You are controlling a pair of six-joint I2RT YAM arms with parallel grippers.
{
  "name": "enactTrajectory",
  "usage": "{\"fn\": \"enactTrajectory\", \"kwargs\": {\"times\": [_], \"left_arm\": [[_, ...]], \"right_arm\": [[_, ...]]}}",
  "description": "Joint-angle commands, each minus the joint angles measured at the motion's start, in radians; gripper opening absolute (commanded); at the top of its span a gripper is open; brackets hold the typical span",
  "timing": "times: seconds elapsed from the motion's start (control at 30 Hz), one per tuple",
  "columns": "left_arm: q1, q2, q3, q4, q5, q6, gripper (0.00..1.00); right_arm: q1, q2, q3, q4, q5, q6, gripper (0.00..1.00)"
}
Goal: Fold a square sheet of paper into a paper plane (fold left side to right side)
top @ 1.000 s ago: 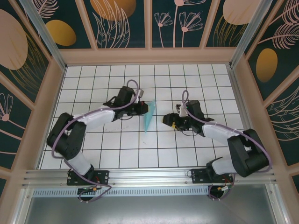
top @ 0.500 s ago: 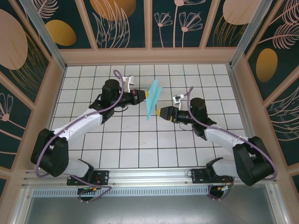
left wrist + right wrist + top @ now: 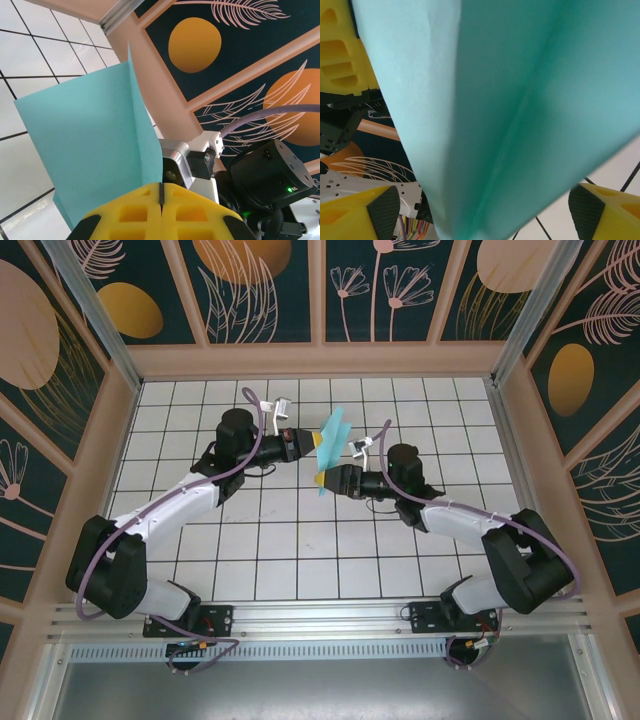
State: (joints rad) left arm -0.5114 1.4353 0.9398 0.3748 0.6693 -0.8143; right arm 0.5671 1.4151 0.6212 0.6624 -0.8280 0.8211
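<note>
1. A second ago the paper plane [image 3: 331, 443] sat lower and nearer, with the left arm bent. Now the arm is stretched out and the plane is higher and farther back over the table [image 3: 300, 570].
2. Half a second ago the right gripper [image 3: 325, 480] stopped short of the paper. It has since come in to the plane's near tip.
3. From above, the plane's long axis runs from far to near. Its far end leans slightly to the right and its pointed near end sits at the right gripper.
4. In the left wrist view the turquoise sheet [image 3: 90, 140] rises from the fingers as a creased sheet with a sharp corner at the top.
5. The plane is in the air above the middle of the far half of the table, between the two grippers.
6. The left gripper [image 3: 311, 441] is clamped on the plane's left edge. Its yellow fingers [image 3: 135, 210] are pressed together with the paper caught in the seam.
7. The right gripper's jaws stand wide apart. The folded paper [image 3: 510, 100] hangs between its pads [image 3: 382, 207], and no grip on it is visible.
8. The left arm reaches long and low toward the far centre. The right arm stretches leftward across the table, wrist level, with its fingers pointing at the left gripper.
</note>
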Motion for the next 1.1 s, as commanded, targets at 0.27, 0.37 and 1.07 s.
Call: {"fn": "enactTrajectory", "kwargs": {"times": [0.27, 0.37, 1.07], "left_arm": [[0.004, 0.039, -0.035, 0.084, 0.024, -0.04, 0.0], [0.004, 0.052, -0.04, 0.084, 0.022, -0.04, 0.0], [0.004, 0.054, -0.027, 0.006, -0.034, 0.021, 0.29]], "right_arm": [[0.023, 0.018, 0.056, 0.033, -0.007, -0.015, 0.68], [0.025, 0.016, 0.061, 0.025, -0.007, -0.017, 0.63], [0.024, 0.011, 0.052, -0.08, 0.014, -0.049, 0.31]]}}
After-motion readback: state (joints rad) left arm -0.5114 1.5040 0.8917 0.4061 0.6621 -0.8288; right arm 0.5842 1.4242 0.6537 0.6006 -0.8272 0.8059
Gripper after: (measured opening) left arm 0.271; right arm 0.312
